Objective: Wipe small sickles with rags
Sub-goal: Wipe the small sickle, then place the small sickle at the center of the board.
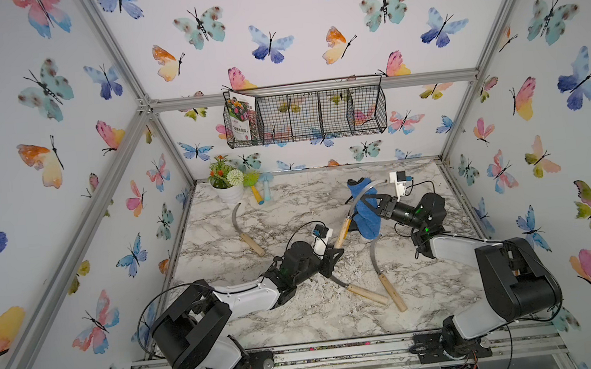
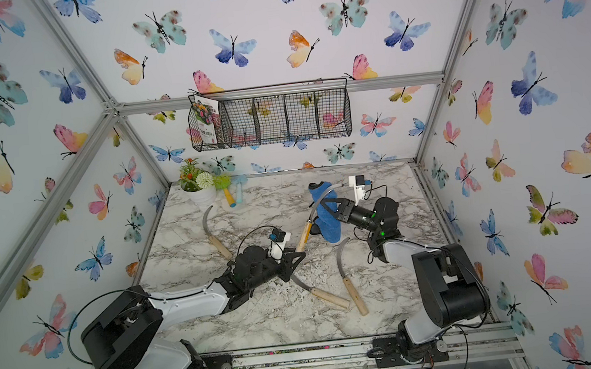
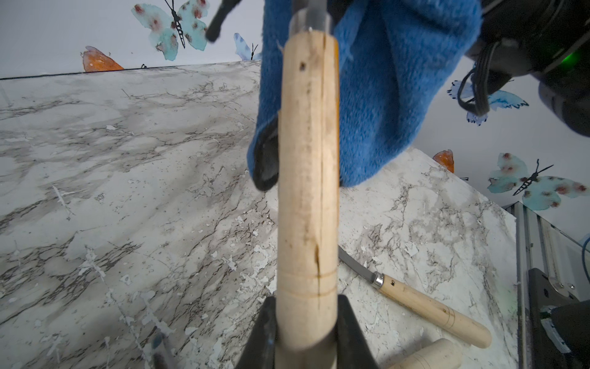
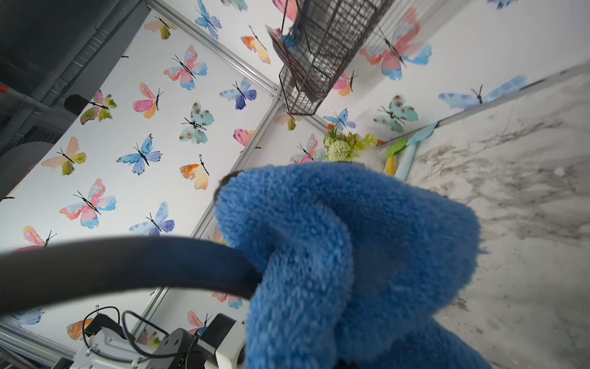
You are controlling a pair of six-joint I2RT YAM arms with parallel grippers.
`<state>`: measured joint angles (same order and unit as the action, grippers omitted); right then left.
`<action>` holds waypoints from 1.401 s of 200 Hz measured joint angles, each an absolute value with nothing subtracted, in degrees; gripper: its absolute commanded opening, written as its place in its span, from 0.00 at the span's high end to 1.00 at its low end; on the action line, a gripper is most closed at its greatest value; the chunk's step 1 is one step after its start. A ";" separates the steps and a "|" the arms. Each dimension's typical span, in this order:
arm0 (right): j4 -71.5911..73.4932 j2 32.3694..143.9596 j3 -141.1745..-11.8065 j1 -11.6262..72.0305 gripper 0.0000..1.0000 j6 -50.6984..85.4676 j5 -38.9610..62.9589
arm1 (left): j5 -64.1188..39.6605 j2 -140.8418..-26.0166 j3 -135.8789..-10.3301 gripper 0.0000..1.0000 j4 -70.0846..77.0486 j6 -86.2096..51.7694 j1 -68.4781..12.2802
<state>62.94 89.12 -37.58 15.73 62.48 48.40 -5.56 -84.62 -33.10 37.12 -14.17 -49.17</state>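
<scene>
- My left jaws are pinching the butt end of one small sickle (image 3: 306,179) by its round, pale wooden handle, which is showing a lengthwise crack and two turned grooves in the left wrist view
- I am holding that sickle tilted above the counter (image 1: 300,325), with its thin grey blade arcing away toward the back wall
- My right jaws are pressing together on the rag (image 1: 365,219), a fluffy blue terry cloth with a mitten-like outline, its lower end drooping below the grip
- In the right wrist view the dark, curved blade is running into a fold of the rag's looped pile
- A second sickle (image 1: 242,227) is lying flat near the white ribbed flower pot (image 1: 230,196), well apart from the others
- A third sickle (image 1: 367,294) and a fourth sickle (image 1: 393,294) are lying close together near the front, the third one's blade partly hiding under my left arm
- The counter is showing grey marble veining and a chipped, flaking surface
</scene>
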 measured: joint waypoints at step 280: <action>44.03 60.18 -37.12 2.20 0.97 57.74 48.12 | 8.43 -89.45 -32.05 1.00 32.45 -22.33 -49.08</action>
